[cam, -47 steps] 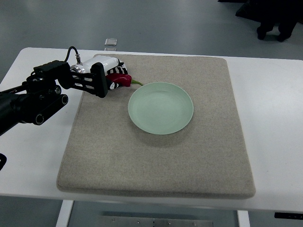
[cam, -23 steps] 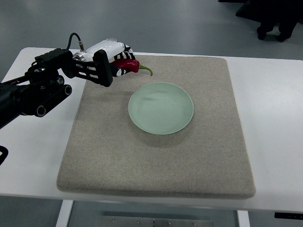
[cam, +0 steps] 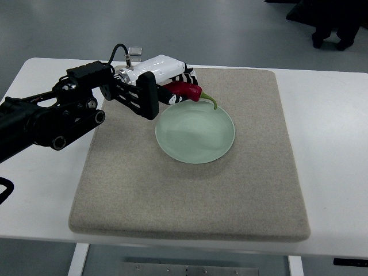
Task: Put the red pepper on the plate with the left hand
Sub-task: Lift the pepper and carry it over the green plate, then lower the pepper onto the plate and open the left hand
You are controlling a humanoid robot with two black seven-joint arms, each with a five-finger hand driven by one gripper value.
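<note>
Top view, left hand (cam: 172, 86) fingers clamped on red pepper (cam: 187, 90), over far rim of green plate (cam: 195, 135)

One red pepper (cam: 187, 89); one plate (cam: 195, 138); one mat (cam: 241, 195)

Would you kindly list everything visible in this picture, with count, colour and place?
red pepper: one, dark red with a green stem, held at the plate's far left rim
plate: one, pale green, middle of the mat
mat: one, beige, covering most of the table
table: one, white
clear bracket: one, at the table's far edge
dark equipment: on the floor, top right
left robot hand: one, white and black, shut on the pepper
</note>
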